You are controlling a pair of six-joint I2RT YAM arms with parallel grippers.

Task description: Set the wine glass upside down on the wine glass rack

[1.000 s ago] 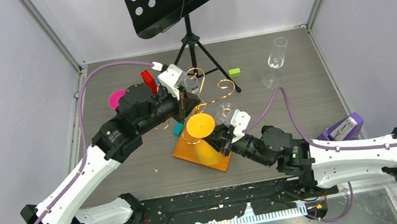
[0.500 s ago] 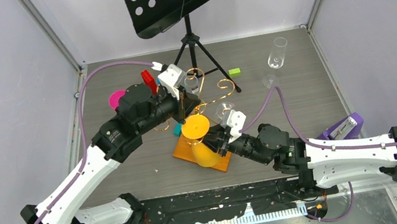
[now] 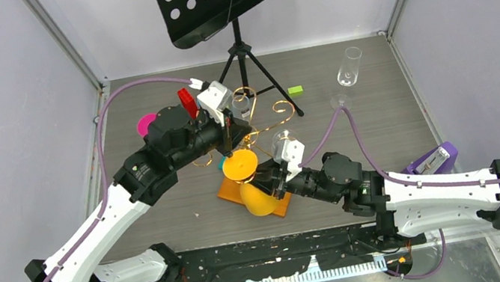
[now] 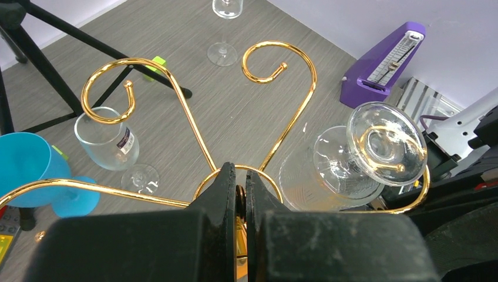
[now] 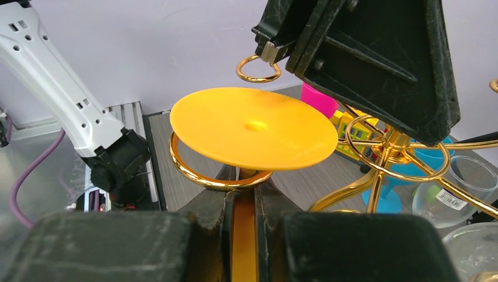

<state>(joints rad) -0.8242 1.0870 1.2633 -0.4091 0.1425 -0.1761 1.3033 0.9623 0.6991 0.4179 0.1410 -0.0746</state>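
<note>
Grey wood-grain tabletop (image 3: 381, 128) between pale walls fills the overhead view. At frame centre stands the gold wire wine glass rack (image 3: 286, 109), with thin, shiny curled arms over a flat orange rectangular base (image 3: 227, 190). The orange plastic wine glass (image 3: 239, 164) is upside down at the rack's lower side, its matte round foot uppermost and its bowl below. The right tool (image 3: 265, 180) is clamped on the glass's stem. The left tool (image 3: 229, 125) is pinched together on the rack's top centre.

The right wrist view shows a gold loop (image 5: 194, 170) lying just beneath the foot, apparently around the stem. The left wrist view alone makes plain that a clear glass goblet (image 4: 384, 144) sits foot-up inside a loop at the right of the frame. A labelled clear glass (image 4: 108, 144) stands at the left and a purple metronome (image 4: 384, 61) stands at the upper right.
</note>
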